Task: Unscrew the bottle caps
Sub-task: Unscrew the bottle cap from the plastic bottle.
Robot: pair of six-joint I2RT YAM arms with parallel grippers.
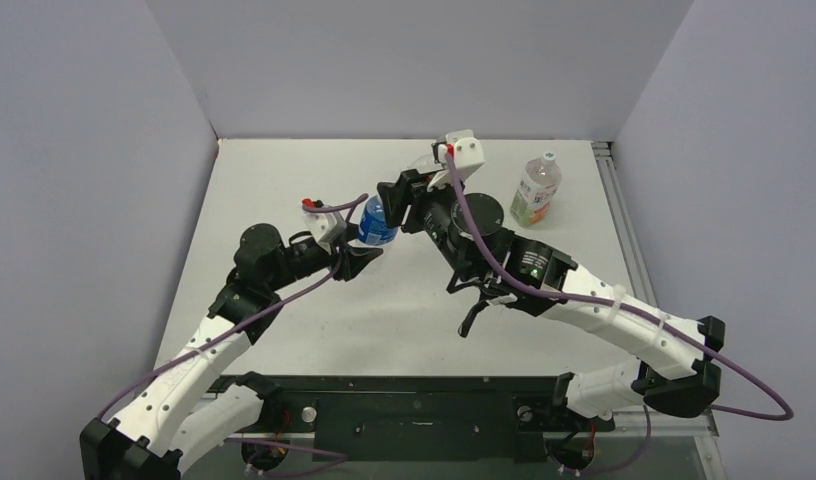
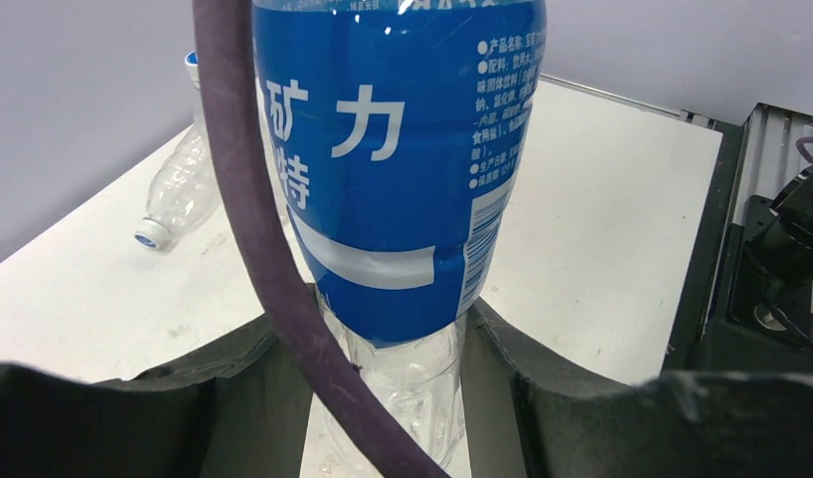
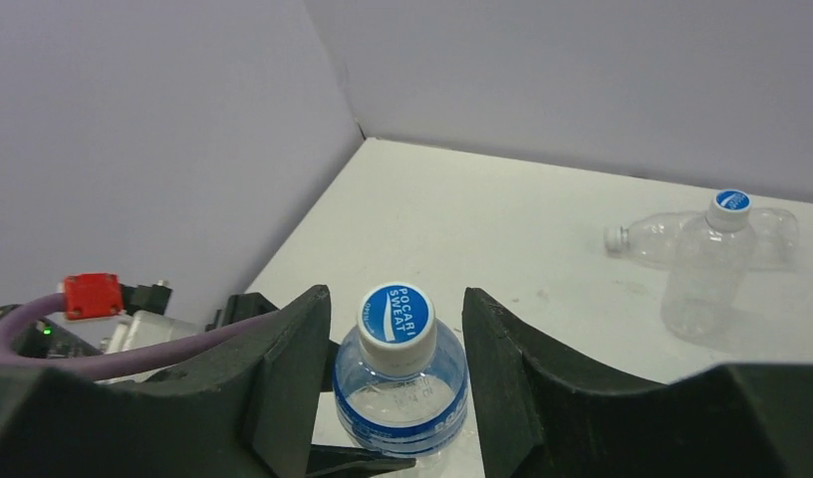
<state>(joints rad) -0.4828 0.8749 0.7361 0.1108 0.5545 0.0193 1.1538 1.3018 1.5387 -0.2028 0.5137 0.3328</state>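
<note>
A blue-labelled bottle [image 1: 377,222] is held upright in the air above mid-table. My left gripper [image 2: 393,398] is shut on its clear lower body [image 2: 412,383], below the label [image 2: 403,159]. Its cap [image 3: 397,312], blue on top with a white side, is on the neck. My right gripper [image 3: 396,339] is open. Its fingers [image 3: 293,368] stand either side of the cap, with gaps on both sides. A plain bottle [image 3: 706,269] with a blue cap [image 3: 731,201] stands farther back. Another plain bottle [image 3: 662,234] lies behind it. The orange-and-green bottle [image 1: 536,190] stands at the back right with a white cap [image 1: 549,157].
Grey walls close the table on the left, back and right. The lying plain bottle [image 2: 183,184] also shows in the left wrist view, near the left wall. The left arm's purple cable [image 2: 253,199] crosses in front of the label. A metal rail [image 1: 609,180] runs along the right edge.
</note>
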